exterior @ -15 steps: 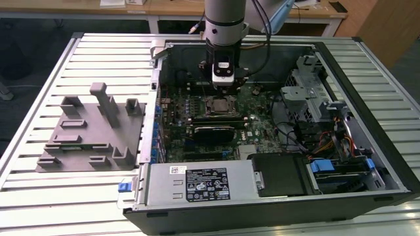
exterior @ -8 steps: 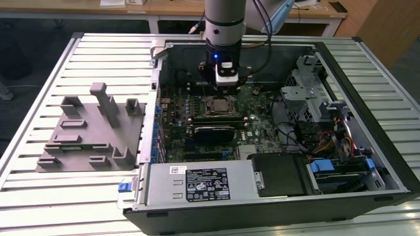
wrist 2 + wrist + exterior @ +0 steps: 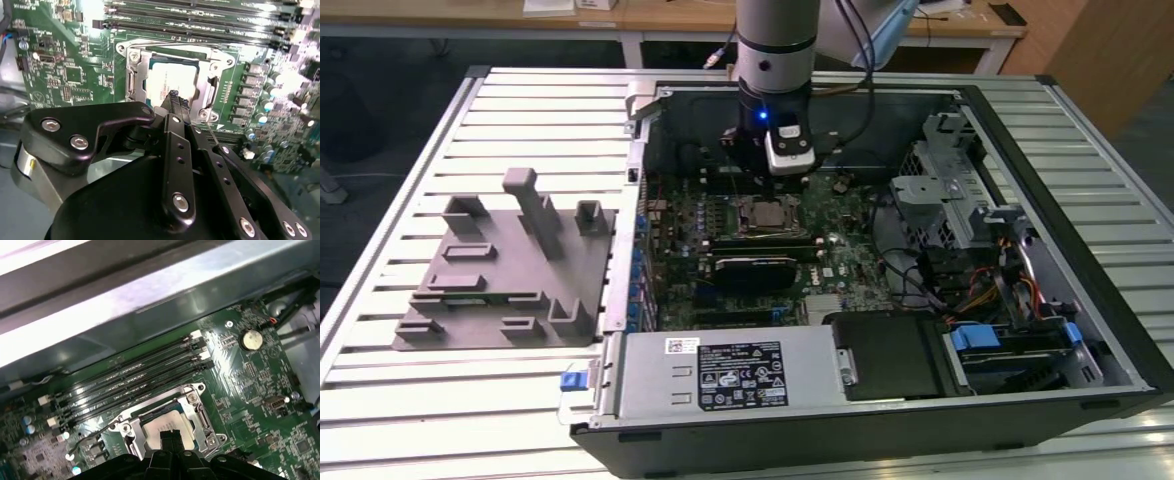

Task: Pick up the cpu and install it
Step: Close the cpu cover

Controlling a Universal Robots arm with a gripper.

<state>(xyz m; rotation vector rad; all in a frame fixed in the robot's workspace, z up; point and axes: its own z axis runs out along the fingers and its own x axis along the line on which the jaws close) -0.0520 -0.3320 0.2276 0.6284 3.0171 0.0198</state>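
Note:
The cpu [image 3: 769,213] lies flat inside the metal socket frame [image 3: 131,59] on the green motherboard of the open computer case. Its silver top [image 3: 169,79] shows in both wrist views, partly covered by my fingers [image 3: 170,423]. My gripper [image 3: 763,188] hangs straight above the socket. The two black fingertips are pressed together just over the chip's near edge, and the gripper [image 3: 177,98] is shut with nothing visible between them. In the first wrist view the gripper [image 3: 170,436] points at the cpu from close above. I cannot tell whether the tips touch the chip.
Black memory slots [image 3: 131,378] run beside the socket. The case wall [image 3: 150,295] rises just past them. A grey moulded fixture block [image 3: 507,265] stands on the slatted table at the exterior view's left. The power supply [image 3: 720,375] and drive cage [image 3: 947,190] fill other parts of the case.

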